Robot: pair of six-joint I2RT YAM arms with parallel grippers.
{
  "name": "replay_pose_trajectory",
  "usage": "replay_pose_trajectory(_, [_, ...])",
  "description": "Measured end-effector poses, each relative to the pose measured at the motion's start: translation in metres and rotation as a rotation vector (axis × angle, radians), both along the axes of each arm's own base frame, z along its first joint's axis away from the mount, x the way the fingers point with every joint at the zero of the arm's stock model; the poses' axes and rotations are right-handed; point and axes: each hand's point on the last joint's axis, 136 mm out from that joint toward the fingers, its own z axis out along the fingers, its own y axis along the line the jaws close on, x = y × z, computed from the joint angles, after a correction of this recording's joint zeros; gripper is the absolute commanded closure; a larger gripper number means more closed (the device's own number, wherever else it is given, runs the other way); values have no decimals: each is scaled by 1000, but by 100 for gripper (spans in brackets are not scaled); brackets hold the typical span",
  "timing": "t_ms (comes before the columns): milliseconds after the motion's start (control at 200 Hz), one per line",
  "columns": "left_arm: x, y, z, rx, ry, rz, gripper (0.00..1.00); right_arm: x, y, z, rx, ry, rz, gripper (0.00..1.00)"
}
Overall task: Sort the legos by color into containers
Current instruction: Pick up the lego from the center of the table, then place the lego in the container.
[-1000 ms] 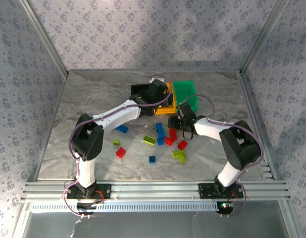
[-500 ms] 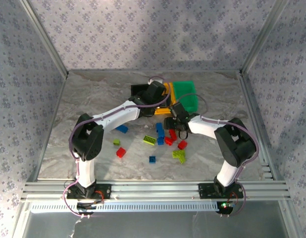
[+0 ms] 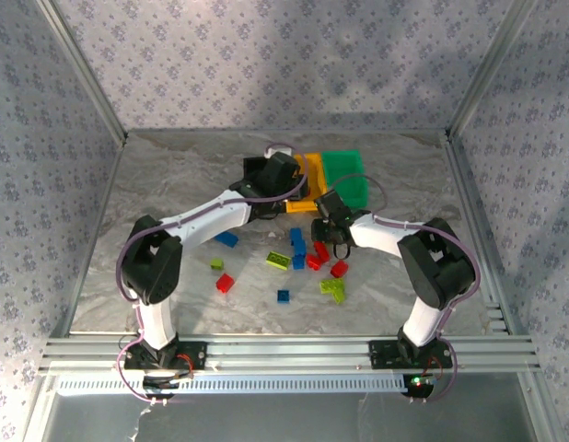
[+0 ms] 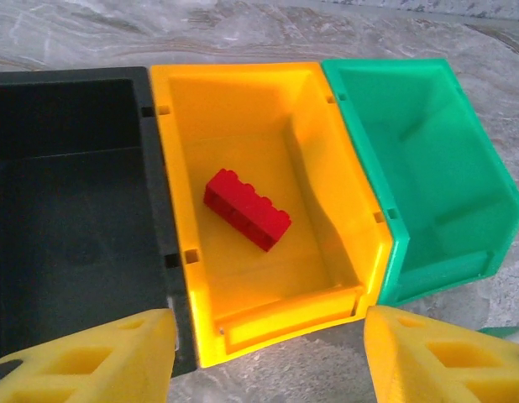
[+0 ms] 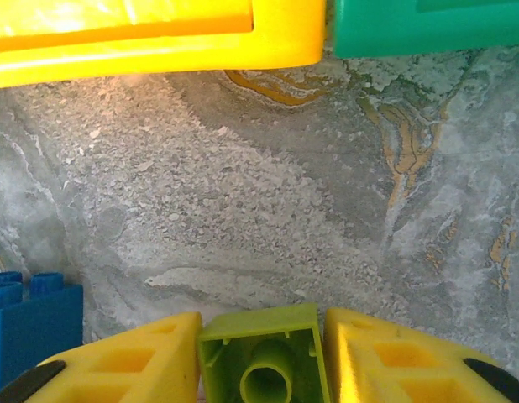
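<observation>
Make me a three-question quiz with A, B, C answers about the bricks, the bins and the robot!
1. Where is the red brick?
A. on the floor
B. in the yellow bin
C. on top of an arm

2. What colour is the brick that the right end effector grips?
A. red
B. blue
C. lime green

3. How is the left end effector?
A. open and empty
B. shut on a blue brick
C. shut on a red brick

Answers:
1 B, it lies on that bin's bottom.
2 C, a lime brick sits clamped between its fingers.
3 A, its fingers stand wide apart with nothing between them.
</observation>
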Motion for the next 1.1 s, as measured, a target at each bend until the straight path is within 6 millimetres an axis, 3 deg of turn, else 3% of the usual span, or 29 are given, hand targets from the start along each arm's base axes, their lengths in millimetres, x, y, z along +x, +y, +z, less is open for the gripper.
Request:
replay_pose_trajectory(440, [1, 45, 1, -17, -30, 111, 41, -3, 1, 9, 27, -47, 5, 65])
replay_pose_trajectory(795, [0, 106, -8, -89, 11, 216, 41, 1, 11, 32, 27, -155, 49, 65])
replay_pose_trajectory(910, [-1, 132, -18, -103, 36, 265, 42, 7, 32, 52, 32, -192, 79, 65])
replay_pose_trajectory(1099, [-9, 162, -18, -143, 51, 317, 42, 34, 101, 107, 98, -308, 151, 65])
